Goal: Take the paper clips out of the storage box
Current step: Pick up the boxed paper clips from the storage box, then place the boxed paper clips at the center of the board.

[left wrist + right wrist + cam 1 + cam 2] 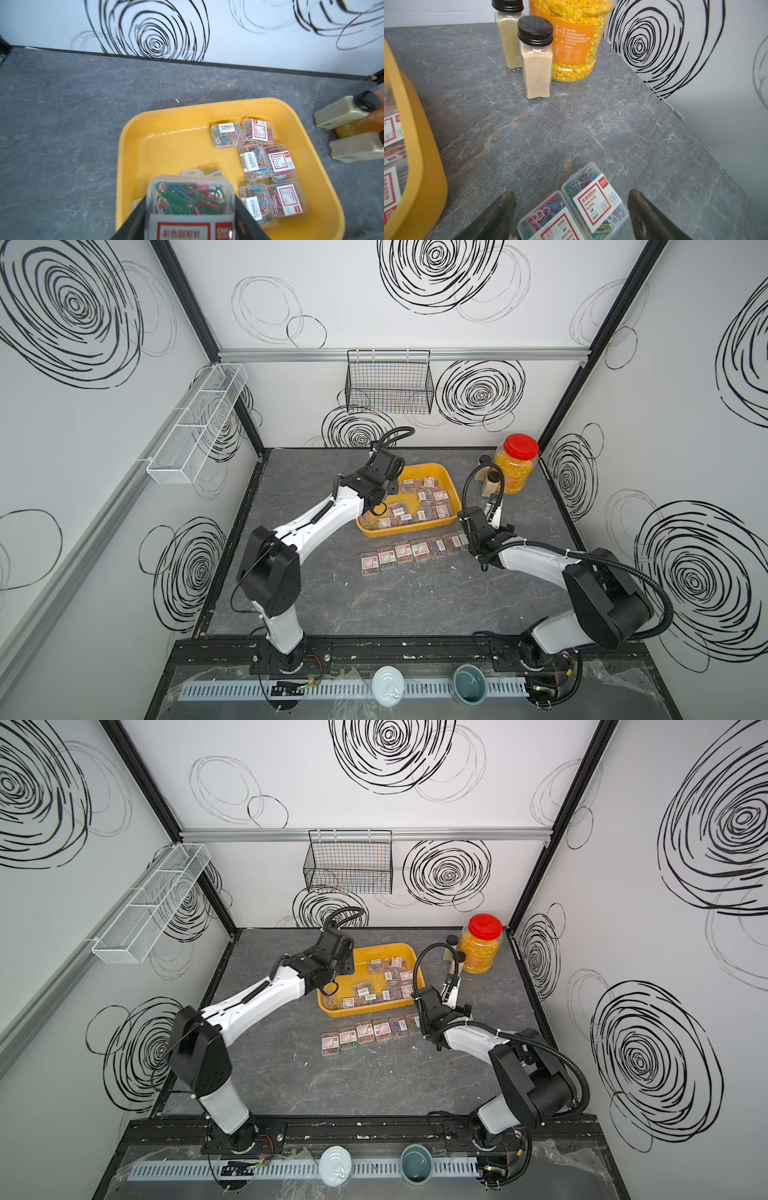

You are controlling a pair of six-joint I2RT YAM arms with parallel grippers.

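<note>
One clear plastic clip case (190, 193), packed with coloured wire loops, sits clamped in the left gripper (190, 199) over the glossy, round-cornered yellow tray (207, 102). More cases (268, 164) lie inside it. A row of cases (411, 553) lines the veined grey table (571, 124) just beside it. The right gripper (572, 192) hangs spread wide over the row's end.

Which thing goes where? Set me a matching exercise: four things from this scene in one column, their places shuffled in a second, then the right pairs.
Things
1. yellow tray
2. row of clip cases
3. red-lidded jar
4. black wire basket

Places
A. hanging from the rail on the back wall
B. far right corner of the table
C. middle of the table, more clip cases inside
D. flat on the table, just on the tray's near side

Pairs: 1-C, 2-D, 3-B, 4-A
</note>
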